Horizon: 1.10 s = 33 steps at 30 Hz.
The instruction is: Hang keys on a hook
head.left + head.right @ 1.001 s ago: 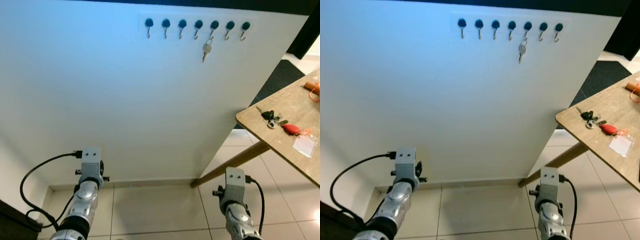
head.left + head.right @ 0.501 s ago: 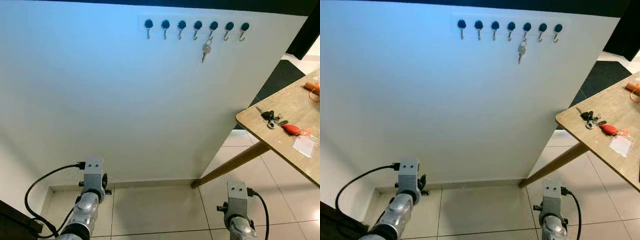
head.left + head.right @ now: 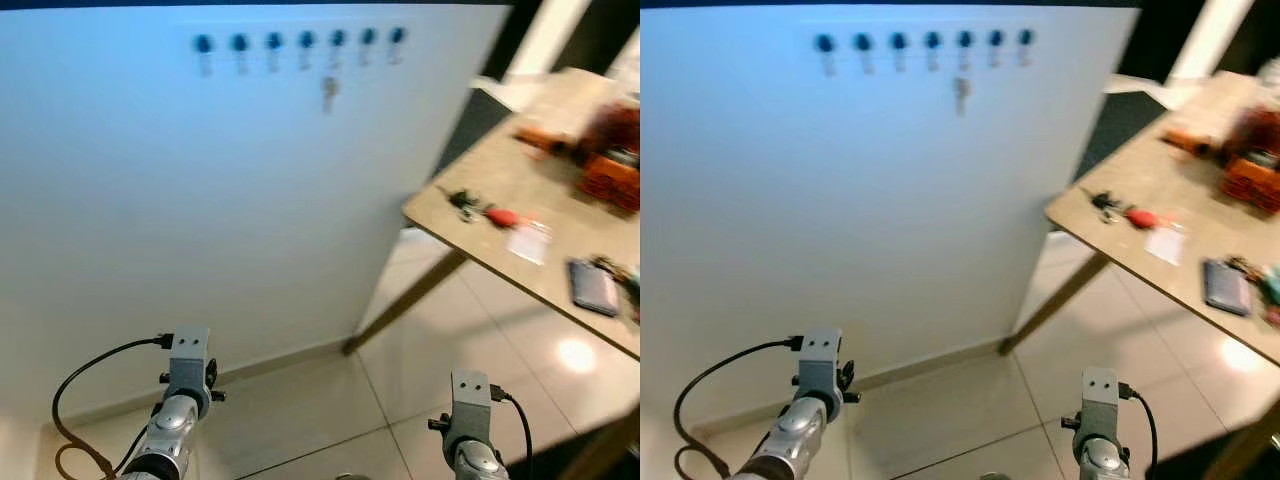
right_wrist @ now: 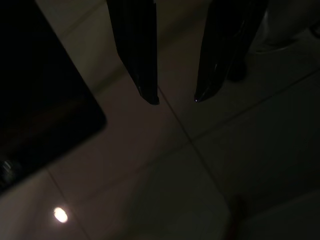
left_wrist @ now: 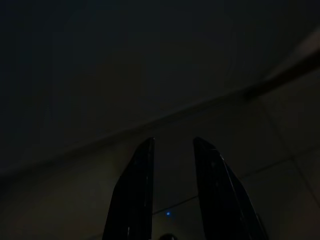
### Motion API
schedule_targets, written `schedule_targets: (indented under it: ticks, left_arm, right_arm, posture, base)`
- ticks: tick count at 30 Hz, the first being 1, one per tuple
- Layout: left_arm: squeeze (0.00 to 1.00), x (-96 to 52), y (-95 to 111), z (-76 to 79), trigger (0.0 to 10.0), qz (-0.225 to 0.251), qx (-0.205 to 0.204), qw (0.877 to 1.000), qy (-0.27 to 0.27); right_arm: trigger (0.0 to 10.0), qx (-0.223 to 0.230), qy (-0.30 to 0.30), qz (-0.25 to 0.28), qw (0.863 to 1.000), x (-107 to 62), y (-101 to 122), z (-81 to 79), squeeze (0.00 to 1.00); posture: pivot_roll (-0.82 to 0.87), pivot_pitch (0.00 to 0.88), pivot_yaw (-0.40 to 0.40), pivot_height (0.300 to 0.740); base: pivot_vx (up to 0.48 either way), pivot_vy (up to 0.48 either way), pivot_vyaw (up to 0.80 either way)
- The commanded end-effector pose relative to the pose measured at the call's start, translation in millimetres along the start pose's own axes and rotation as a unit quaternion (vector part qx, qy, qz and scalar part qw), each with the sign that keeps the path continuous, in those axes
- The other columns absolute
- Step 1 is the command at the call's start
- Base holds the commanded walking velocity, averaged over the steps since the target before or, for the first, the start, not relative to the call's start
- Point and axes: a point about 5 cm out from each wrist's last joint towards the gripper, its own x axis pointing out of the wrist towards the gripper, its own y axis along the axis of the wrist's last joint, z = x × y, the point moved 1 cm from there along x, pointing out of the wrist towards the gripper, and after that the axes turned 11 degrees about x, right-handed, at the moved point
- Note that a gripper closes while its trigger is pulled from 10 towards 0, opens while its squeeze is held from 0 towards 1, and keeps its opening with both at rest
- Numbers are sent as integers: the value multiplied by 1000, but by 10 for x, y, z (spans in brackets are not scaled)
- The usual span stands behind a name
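White wall holds hooks [image 3: 303, 40] (one key [image 3: 328, 93]); both wrist views show hands [image 5: 171, 141] [image 4: 175, 100] spread.

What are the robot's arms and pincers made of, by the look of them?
Both arms are jointed silver metal. Each ends in a grey, boxy wrist block with two small screw holes, and a black cable loops from it. The left gripper and right gripper each have two long, glossy black fingers tapering towards the tips.

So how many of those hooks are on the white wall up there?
7, in one level row high on the white wall: the leftmost hook, then five more, ending with the rightmost hook. A key hangs from the fifth from the left. The picture is blurred.
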Motion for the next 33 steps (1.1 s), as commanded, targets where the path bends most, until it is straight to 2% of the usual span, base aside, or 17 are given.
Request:
schedule_targets:
  ticks: [1, 10, 33]
  left_arm:
    - [0, -13, -35, 31, 10000, -1, 8, 1000, -6]
    - [0, -40, -51, 44, 10000, 12, 3, 1000, -3]
    - [0, -72, -80, 13, 10000, 24, -21, 999, 21]
  right_arm:
    - [10000, -6, 3, -8, 1000, -19, -69, -1, 0]
    - [10000, -34, 29, -10, 999, -29, -93, -105, 0]
    - [10000, -79, 61, -2, 995, 5, 13, -188, 0]
  posture:
    - [58, 26, -49, 740]
    - [75, 49, -69, 740]
    - [95, 25, -99, 740]
  base:
    - [0, 0, -800]
    - [0, 0, -800]
    - [0, 0, -800]
